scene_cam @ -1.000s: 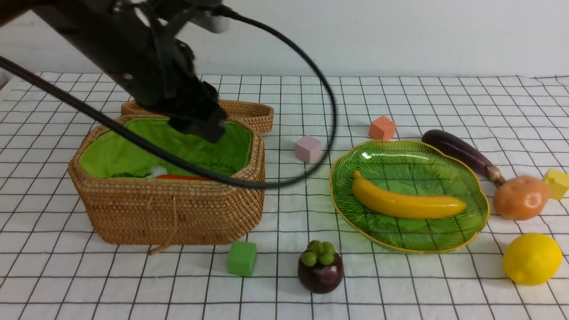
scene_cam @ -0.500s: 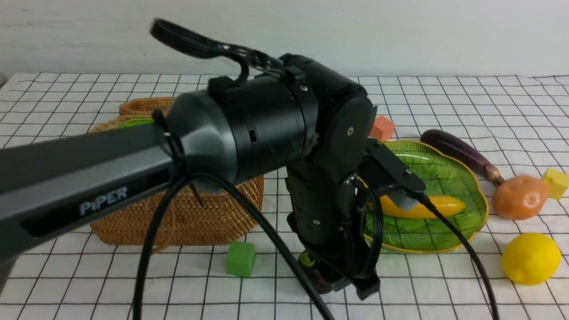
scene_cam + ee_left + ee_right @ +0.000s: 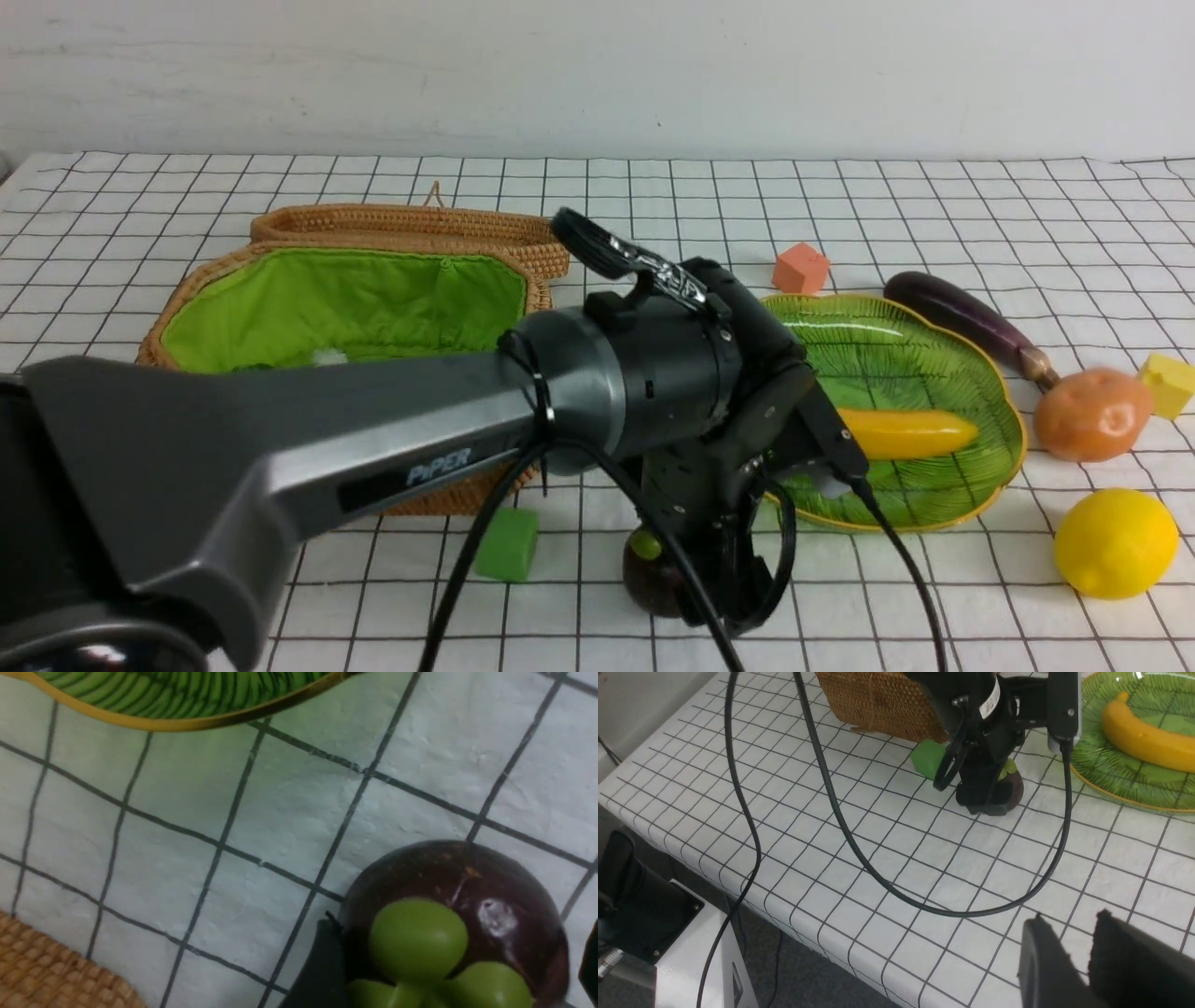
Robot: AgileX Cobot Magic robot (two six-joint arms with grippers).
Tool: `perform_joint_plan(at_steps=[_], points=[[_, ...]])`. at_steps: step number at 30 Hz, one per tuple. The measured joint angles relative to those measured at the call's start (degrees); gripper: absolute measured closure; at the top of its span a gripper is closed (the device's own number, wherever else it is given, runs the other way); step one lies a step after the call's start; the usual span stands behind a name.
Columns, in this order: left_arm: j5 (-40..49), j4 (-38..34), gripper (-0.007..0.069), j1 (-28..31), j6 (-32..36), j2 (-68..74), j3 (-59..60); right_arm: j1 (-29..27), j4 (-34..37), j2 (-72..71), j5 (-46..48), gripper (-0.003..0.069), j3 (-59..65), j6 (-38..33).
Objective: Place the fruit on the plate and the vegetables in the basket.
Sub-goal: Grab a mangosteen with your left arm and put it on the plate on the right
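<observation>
- One arm has moved: your left end effector (image 3: 460, 940) has swung from over the basket (image 3: 355, 289) down to the mangosteen (image 3: 647, 579), its fingers spreading as it came.
- Its fingers now stand apart, one on either side of the fruit, which sits upright on the counter (image 3: 887, 607) near the plate (image 3: 896, 373). You don't have a grip yet.
- For the task, you look to be at the start of the mangosteen pick. Closing squarely around the body should come next, then a lift over to the plate; the round, smooth skin might roll if you squeeze off-centre.
- Your right end effector (image 3: 1071, 919) has its tips slightly apart, with nothing visible between them.
- Three fruits: one banana (image 3: 910, 435) already on the plate, one mangosteen between your left fingers, one lemon (image 3: 1116, 543) on the counter.
- Two vegetables outside the basket: one eggplant (image 3: 971, 322) just beside the plate, and one potato (image 3: 1092, 414) near its stem end.
- One carrot showed in the basket a second ago; your arm blocks too much to confirm it now.
- Three cubes in sight: one orange cube (image 3: 801, 269), one yellow cube (image 3: 1167, 385), one green cube (image 3: 507, 544). Leave them be.
- One basket, one plate.
</observation>
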Motion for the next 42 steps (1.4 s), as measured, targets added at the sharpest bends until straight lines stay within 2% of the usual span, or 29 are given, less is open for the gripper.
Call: perform_joint_plan(at_steps=[4,8,13,16,17,20,23,24,25,28,33,38,42], points=[[0.91,0.19,-0.0015,0.00,0.00,1.60,0.00,0.00,0.00,0.00,0.00,0.0479,0.00,0.18],[0.92,0.31,0.0048,0.00,0.00,2.22,0.00,0.00,0.00,0.00,0.00,0.0476,0.00,0.23],[2.27,0.65,0.0048,0.00,-0.12,2.22,-1.38,0.00,-0.32,0.00,0.00,0.0476,0.00,0.23],[3.85,0.99,0.0048,-0.06,-1.49,1.00,-4.87,0.00,-3.07,0.00,0.00,0.0476,0.00,1.91],[3.61,0.44,0.0048,-0.01,-2.89,0.09,-8.34,0.00,-6.32,0.00,0.00,0.0476,0.00,5.07],[-0.92,-3.72,0.0048,0.36,-4.83,-0.57,-16.21,0.00,-13.36,0.00,-0.57,0.0476,0.00,11.47],[-8.33,-7.76,0.0048,1.19,-4.53,1.43,-22.95,0.00,-16.43,-0.01,-2.44,0.0476,0.00,14.29],[-8.95,-7.98,0.0048,1.19,-4.47,1.69,-23.38,0.00,-16.52,-0.01,-2.73,0.0476,0.00,14.36],[-14.30,-8.90,0.0048,1.72,-4.29,4.14,-26.41,0.00,-16.31,-0.01,-3.66,0.0476,0.00,14.47],[-20.84,-9.12,0.0048,2.73,-4.29,9.28,-29.92,0.00,-14.11,-0.01,-4.11,0.0476,0.00,14.58],[-27.58,-8.37,0.0048,4.21,-4.29,16.29,-30.48,0.00,-10.79,-0.01,-2.86,0.0475,0.00,14.58],[-30.71,-7.97,-0.0034,4.60,-4.27,18.76,-30.48,0.00,-10.55,-0.01,-1.44,0.0472,0.00,14.58],[-30.76,-8.02,-0.0044,4.60,-4.27,18.12,-30.48,0.00,-10.55,-0.01,-1.29,0.0468,0.00,14.58]])
